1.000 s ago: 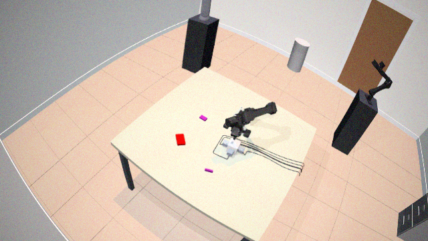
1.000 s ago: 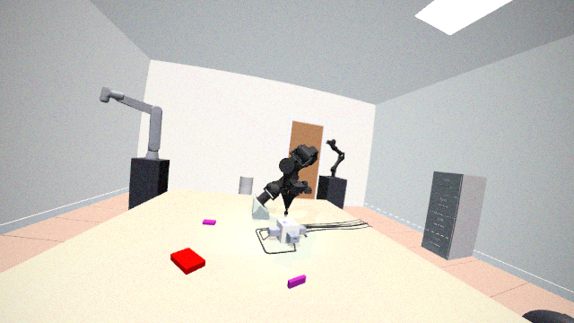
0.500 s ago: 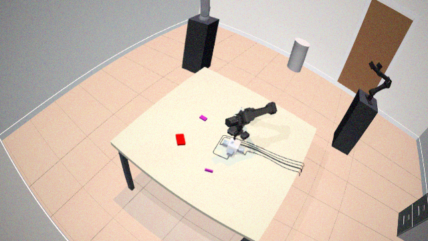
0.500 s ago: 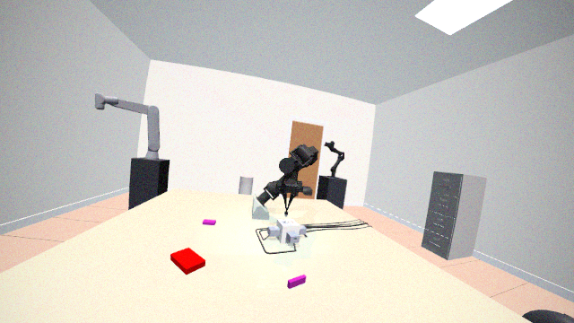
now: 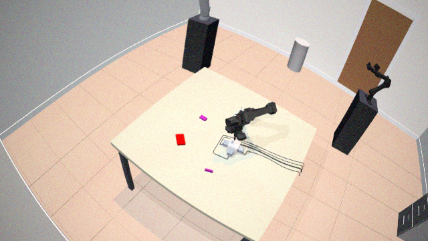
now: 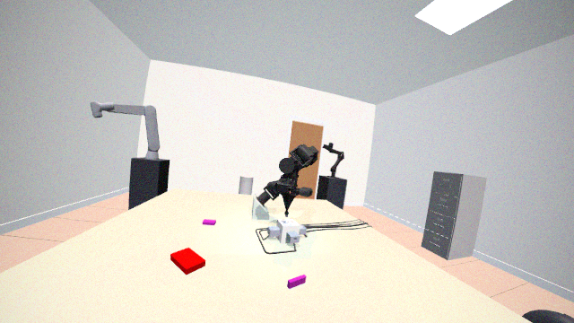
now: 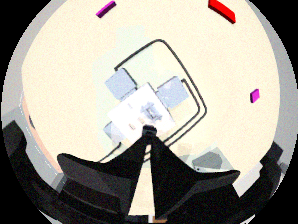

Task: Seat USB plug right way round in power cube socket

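Note:
The white power cube (image 5: pixel 234 146) (image 6: pixel 285 233) (image 7: pixel 141 98) stands on the table with its top face up. Pale blue-grey plugs sit in its sides, among them one on the left in the exterior view (image 6: pixel 273 231) and one at the upper left in the wrist view (image 7: pixel 120 84). My gripper (image 5: pixel 235 138) (image 6: pixel 286 213) (image 7: pixel 149 139) points down over the cube's top and is shut on the small dark USB plug (image 7: pixel 149 130). The plug is mostly hidden by the fingertips. Its lower end and any gap to the socket are too small to tell.
Black cables (image 5: pixel 274 158) (image 6: pixel 334 225) (image 7: pixel 204 95) loop around the cube and run to the table edge. A red block (image 5: pixel 180 139) (image 6: pixel 187 260) (image 7: pixel 222 11) and two magenta blocks, one farther back (image 5: pixel 203 118) (image 6: pixel 209 222) and one nearer (image 5: pixel 208 170) (image 6: pixel 296 281), lie on the table.

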Available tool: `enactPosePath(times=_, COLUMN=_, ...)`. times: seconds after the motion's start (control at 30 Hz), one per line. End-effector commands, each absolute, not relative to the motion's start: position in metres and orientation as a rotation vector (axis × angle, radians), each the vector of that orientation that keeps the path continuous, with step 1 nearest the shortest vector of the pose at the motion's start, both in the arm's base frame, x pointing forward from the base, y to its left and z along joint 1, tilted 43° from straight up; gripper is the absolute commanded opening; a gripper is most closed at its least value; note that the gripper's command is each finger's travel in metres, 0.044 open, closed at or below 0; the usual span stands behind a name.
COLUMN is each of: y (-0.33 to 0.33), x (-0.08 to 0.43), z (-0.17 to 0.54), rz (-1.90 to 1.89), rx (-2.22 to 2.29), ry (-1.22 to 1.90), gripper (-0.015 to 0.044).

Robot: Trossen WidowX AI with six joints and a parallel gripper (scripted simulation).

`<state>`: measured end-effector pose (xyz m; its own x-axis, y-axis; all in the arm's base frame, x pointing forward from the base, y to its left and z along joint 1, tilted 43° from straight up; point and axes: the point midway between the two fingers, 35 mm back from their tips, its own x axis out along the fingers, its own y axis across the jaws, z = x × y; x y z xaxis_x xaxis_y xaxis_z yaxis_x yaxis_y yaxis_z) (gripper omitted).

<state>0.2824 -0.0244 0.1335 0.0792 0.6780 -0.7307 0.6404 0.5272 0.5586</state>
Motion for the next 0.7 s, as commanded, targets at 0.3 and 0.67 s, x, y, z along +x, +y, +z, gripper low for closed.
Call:
enactPosePath(times=0.3, y=-0.0245, x=0.2824, z=0.1332, rz=-0.236, rx=1.402, ry=1.651, gripper=0.0)
enactPosePath(times=0.67, y=-0.0245, x=0.2824, z=0.1332, rz=-0.49, rx=1.614, ry=1.665, gripper=0.0)
